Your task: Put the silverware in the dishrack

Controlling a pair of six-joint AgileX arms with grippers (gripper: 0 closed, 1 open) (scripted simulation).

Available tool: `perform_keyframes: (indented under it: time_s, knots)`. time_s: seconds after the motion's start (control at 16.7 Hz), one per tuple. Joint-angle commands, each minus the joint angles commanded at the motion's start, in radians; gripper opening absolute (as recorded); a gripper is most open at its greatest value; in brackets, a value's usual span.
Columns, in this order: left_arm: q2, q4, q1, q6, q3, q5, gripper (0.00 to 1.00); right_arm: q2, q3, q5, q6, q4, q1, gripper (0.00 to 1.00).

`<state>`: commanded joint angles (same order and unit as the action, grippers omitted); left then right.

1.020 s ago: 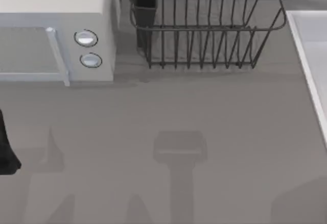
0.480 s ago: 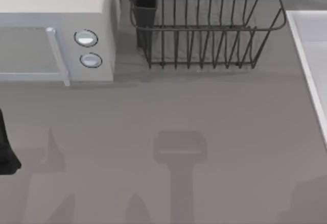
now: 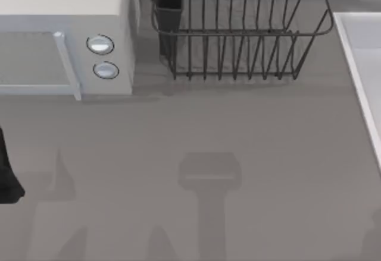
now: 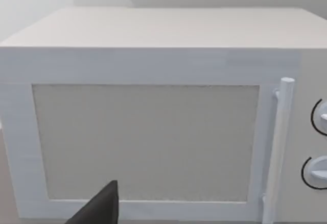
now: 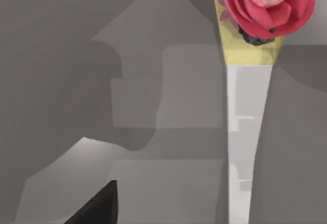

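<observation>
Silverware [image 5: 248, 147] shows in the right wrist view as a pale, flat metal handle lying on the grey tabletop [image 5: 61, 40], running straight up to a yellowish end piece topped with a pink-red flower ornament [image 5: 265, 2]; which kind of utensil it is cannot be told, since its working end is out of the picture. One dark fingertip of the right hand [image 5: 99, 206] shows at the edge of that view, well apart from the handle and touching nothing, and whether this hand is released or clenched cannot be told. From above, the dishrack [image 3: 238, 32] stands at the far side of the tabletop [image 3: 250, 136], about the middle, a dark wire rack with upright tines and flared sides; its dark rectangular utensil cup [image 3: 168, 2] sits at the rack's left corner, and nothing can be seen lying among the tines. Just beside the rack on the left stands the white microwave [image 3: 65, 11], with two round knobs [image 3: 100, 44] one above the other next to its door handle [image 3: 66, 65]. At the right edge of the top view lies a pale, raised rim [image 3: 357, 65] of something white. The left arm [image 3: 7, 172] shows as a dark shape at the left edge, in front of the microwave; its wrist view faces the microwave door [image 4: 148, 142], with one dark fingertip of the left hand [image 4: 99, 208] showing low in the picture, and whether that hand is released or clenched cannot be told.
</observation>
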<state>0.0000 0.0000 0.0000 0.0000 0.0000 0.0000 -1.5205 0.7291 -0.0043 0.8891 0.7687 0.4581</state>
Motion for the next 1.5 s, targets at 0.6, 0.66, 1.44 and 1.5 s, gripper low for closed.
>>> perform_keyframes:
  time_s: [0.6,0.66,1.44,1.5]
  knots:
    - [0.000,0.000,0.000,0.000,0.000,0.000,1.00,-0.093,-0.101,0.000,-0.002,-0.187,-0.001,0.92]
    - [0.000,0.000,0.000,0.000,0.000,0.000,1.00,-0.093,-0.101,0.000,-0.002,-0.187,-0.001,0.85]
    - [0.000,0.000,0.000,0.000,0.000,0.000,1.00,-0.093,-0.101,0.000,-0.002,-0.187,-0.001,0.00]
    - [0.000,0.000,0.000,0.000,0.000,0.000,1.00,-0.093,-0.101,0.000,-0.002,-0.187,-0.001,0.00]
